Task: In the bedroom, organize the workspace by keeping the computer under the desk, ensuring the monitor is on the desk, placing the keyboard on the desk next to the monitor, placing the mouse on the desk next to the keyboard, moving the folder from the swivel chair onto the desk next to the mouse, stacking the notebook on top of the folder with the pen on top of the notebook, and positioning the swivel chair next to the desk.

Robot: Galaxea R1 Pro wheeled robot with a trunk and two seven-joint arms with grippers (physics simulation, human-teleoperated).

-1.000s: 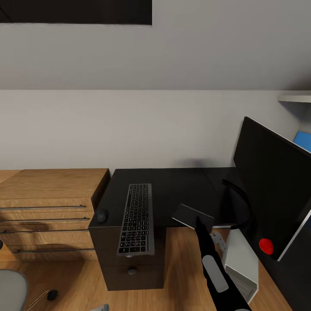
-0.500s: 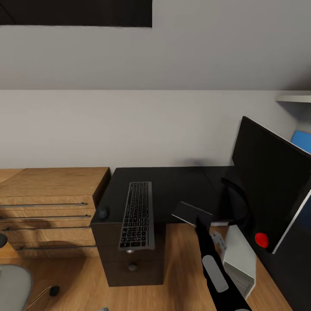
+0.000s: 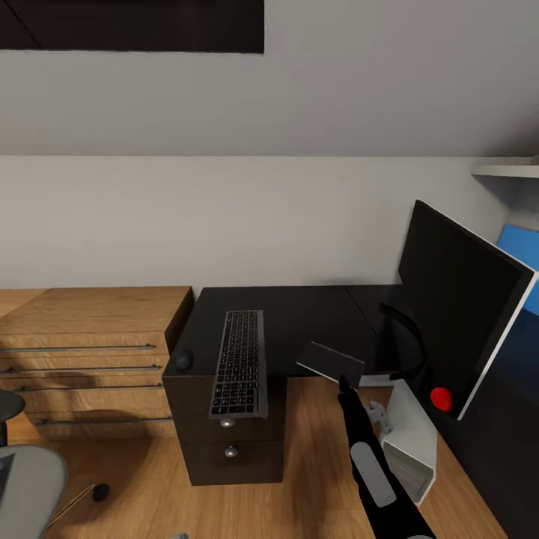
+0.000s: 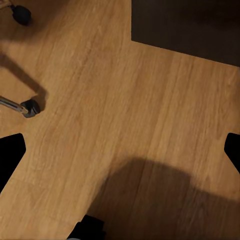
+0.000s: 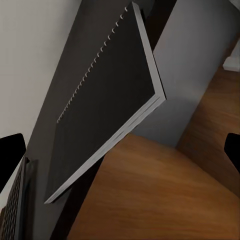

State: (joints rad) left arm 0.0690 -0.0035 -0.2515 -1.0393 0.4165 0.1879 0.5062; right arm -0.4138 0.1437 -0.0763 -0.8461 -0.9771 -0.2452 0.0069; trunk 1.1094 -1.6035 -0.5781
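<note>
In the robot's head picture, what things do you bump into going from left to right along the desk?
wooden chest of drawers → mouse → keyboard → notebook → monitor

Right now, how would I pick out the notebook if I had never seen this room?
Find the long black desk against the white wall, with the keyboard lying across its drawer end. At the desk's front edge, left of the big monitor, the notebook lies near the right gripper. It is a thin dark grey slab with a spiral edge, tilted, unlike the keyed keyboard and the small round mouse.
</note>
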